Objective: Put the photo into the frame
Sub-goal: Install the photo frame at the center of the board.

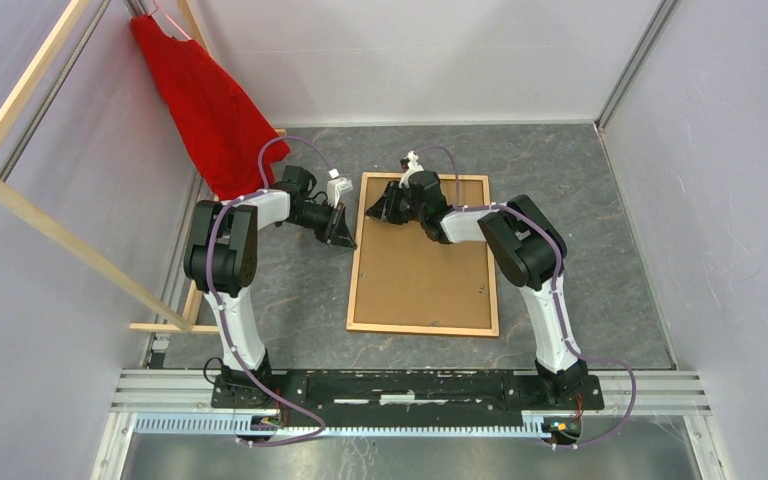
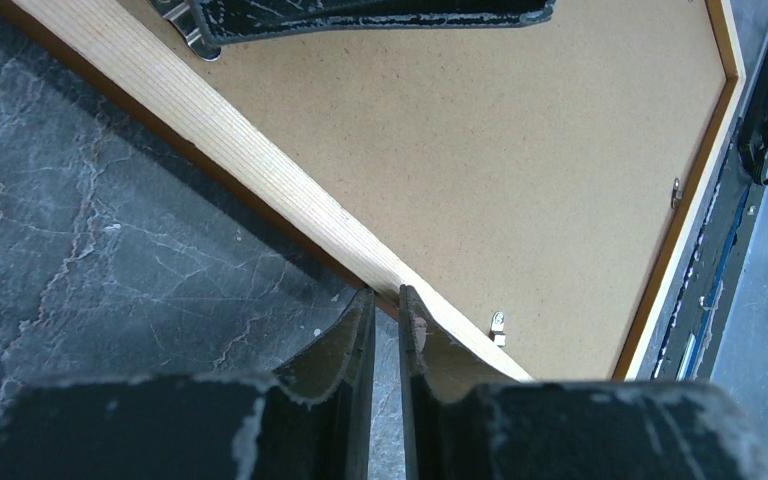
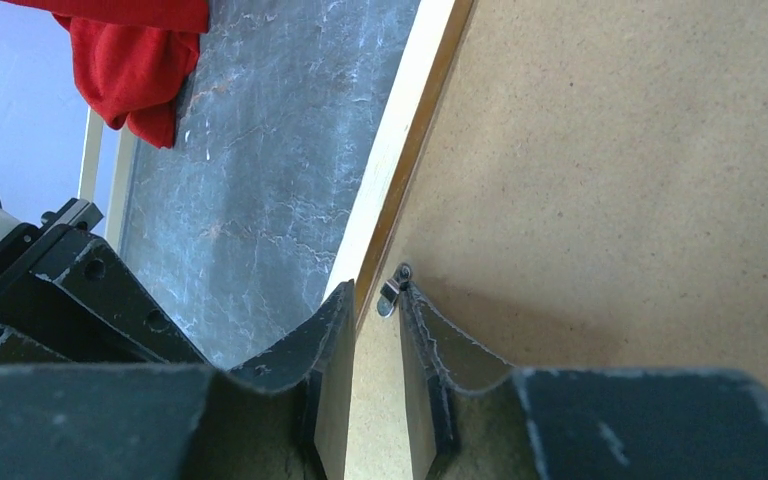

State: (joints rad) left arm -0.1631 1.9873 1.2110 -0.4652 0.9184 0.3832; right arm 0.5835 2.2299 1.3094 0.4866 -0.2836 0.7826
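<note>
The frame [image 1: 422,290] lies face down on the grey table, its plain brown back board up inside a thin orange-brown rim. The photo is not in view. My left gripper [image 1: 341,233] is nearly shut on the frame's left rail, about midway along; in the left wrist view its tips [image 2: 387,300] sit at the rail's outer edge [image 2: 260,170]. My right gripper [image 1: 380,208] is over the board's far left corner, slightly open and holding nothing. In the right wrist view its tips [image 3: 375,295] straddle the rim beside a small metal clip [image 3: 392,290].
A red cloth [image 1: 210,105] hangs from a pale wooden slat rack [image 1: 50,220] at the back left. More metal clips [image 2: 499,323] sit along the board's edges. Walls enclose the table on three sides. The arms' base rail [image 1: 410,385] runs along the near edge.
</note>
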